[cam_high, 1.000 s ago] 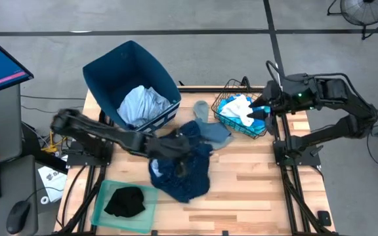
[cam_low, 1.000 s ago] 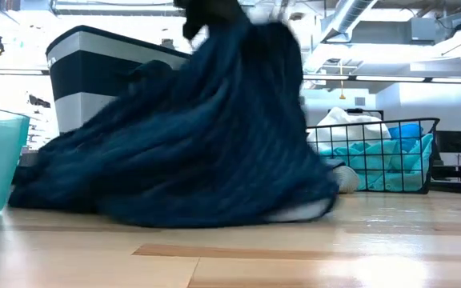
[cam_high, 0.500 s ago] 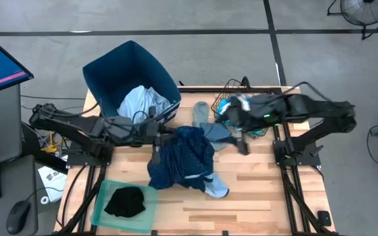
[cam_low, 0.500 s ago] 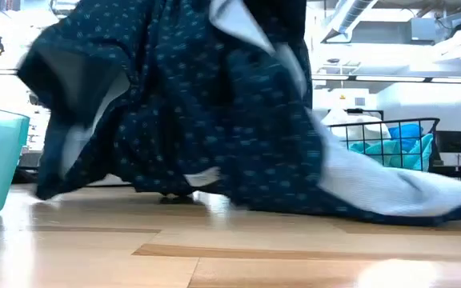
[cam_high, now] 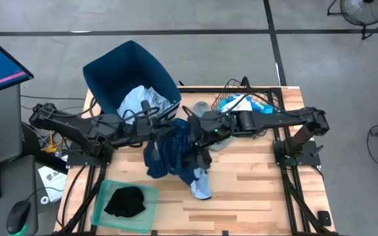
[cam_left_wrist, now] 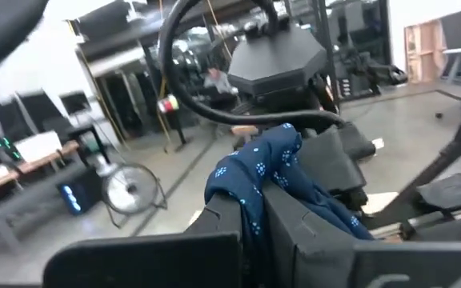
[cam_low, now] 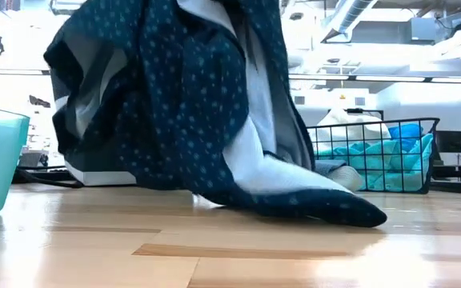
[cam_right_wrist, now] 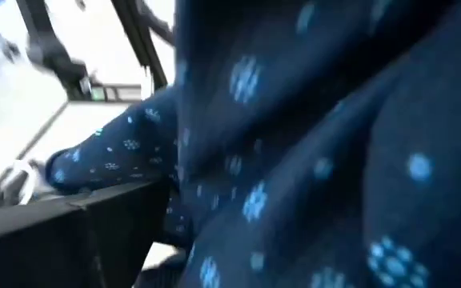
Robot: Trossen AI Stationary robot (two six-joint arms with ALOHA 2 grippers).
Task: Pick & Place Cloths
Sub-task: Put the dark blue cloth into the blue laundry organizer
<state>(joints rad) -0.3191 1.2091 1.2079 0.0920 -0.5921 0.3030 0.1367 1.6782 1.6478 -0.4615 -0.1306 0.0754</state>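
Even, bright overhead light fills the high view, with soft shadows on the wooden surface (cam_high: 254,183). In the low view the room behind is washed out white and the surface shows pale glare. The right wrist view is heavily blurred, filled by dotted navy cloth (cam_right_wrist: 310,160).

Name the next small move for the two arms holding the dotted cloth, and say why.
Probably raise both a little more: the left pincer is shut on the dotted cloth, the right pincer is at its other side, but its lower end rests on the table, short of the bin.
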